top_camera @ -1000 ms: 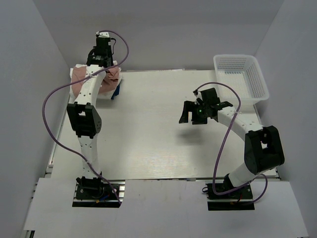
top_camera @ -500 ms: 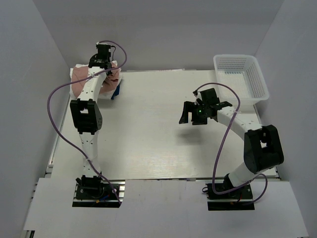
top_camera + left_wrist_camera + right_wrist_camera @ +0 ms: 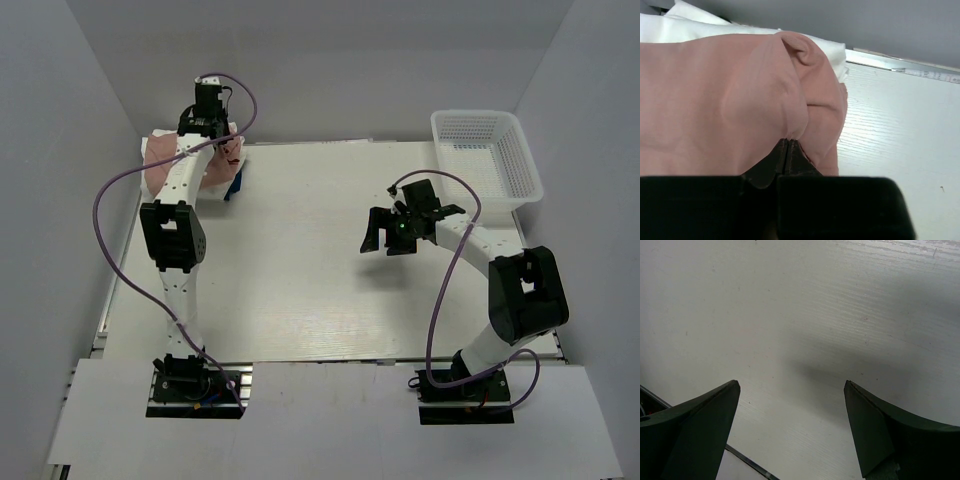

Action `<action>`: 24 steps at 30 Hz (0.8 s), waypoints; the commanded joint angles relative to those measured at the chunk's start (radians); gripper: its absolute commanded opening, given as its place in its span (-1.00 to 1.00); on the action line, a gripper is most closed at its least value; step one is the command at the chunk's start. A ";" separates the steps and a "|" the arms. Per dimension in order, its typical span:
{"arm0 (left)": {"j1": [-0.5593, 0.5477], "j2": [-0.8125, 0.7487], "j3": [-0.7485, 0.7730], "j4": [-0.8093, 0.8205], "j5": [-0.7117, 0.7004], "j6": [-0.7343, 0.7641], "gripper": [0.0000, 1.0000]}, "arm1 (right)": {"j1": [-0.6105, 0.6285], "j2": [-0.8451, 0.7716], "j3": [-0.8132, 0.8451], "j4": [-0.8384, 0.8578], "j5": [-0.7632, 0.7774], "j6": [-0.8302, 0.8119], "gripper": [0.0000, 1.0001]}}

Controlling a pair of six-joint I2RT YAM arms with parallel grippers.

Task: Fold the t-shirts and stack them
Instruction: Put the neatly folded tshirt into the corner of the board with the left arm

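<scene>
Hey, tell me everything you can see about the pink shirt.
The pink shirt is soft, dusty-pink knit fabric, bunched and creased rather than laid flat. It sits at the far left corner of the table, lying on top of white shirts. The left gripper is shut, pinching a fold near its edge.

you're in a robotics lab test cell, plain grey panel walls (image 3: 330,60) boxing in a white table (image 3: 300,290), left arm (image 3: 172,235) and right arm (image 3: 520,300) bolted at its near edge, purple cables (image 3: 103,205) looping loose, no household furnishings in sight
</scene>
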 commanded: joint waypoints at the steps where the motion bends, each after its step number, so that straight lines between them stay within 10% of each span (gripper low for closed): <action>1: -0.020 -0.033 0.028 0.021 0.065 -0.016 -0.90 | -0.001 -0.007 0.037 -0.004 -0.008 -0.018 0.81; 9: -0.020 0.042 0.009 0.033 0.111 -0.038 -0.84 | -0.003 -0.007 0.032 -0.014 -0.006 -0.023 0.81; 19: -0.020 0.058 0.032 0.097 0.223 -0.090 0.22 | -0.001 -0.029 0.038 -0.033 -0.010 -0.026 0.81; 24: -0.029 -0.033 0.044 0.099 0.332 -0.101 0.36 | 0.002 -0.053 0.046 -0.034 -0.019 -0.014 0.81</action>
